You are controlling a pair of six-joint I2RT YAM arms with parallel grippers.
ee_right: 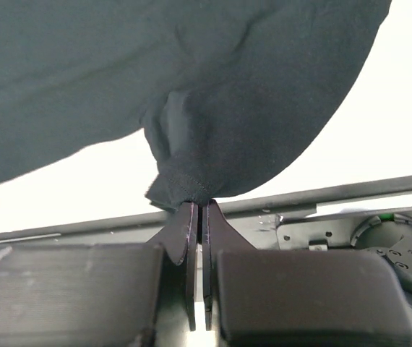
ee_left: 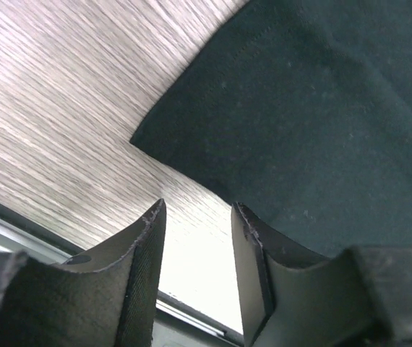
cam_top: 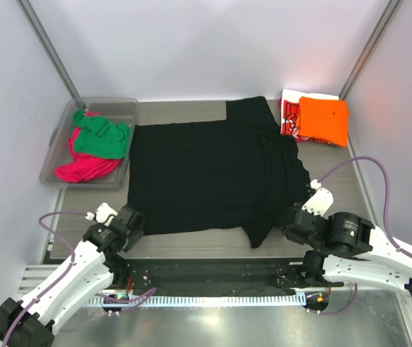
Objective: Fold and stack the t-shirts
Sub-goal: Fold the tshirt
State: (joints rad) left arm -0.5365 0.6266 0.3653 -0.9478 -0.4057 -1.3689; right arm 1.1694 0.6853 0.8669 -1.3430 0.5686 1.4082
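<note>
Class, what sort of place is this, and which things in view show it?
Likely a robotics test cell: left arm and right arm bolted at the table edge, plain walls around, black t-shirt laid out, more t-shirts in a clear bin.

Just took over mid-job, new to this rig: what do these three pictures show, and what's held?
These are two robot arms, each ending in a two-finger gripper. The wide picture comes from a camera above and behind them; the others from a camera on each wrist. A black t-shirt lies spread on the table. At far right a folded orange t-shirt overlaps a red-and-white t-shirt; the clear bin at far left holds a green t-shirt and a magenta t-shirt. The right gripper is shut on a bunched bit of the black shirt. The left gripper is open beside its near corner, holding nothing.
</note>
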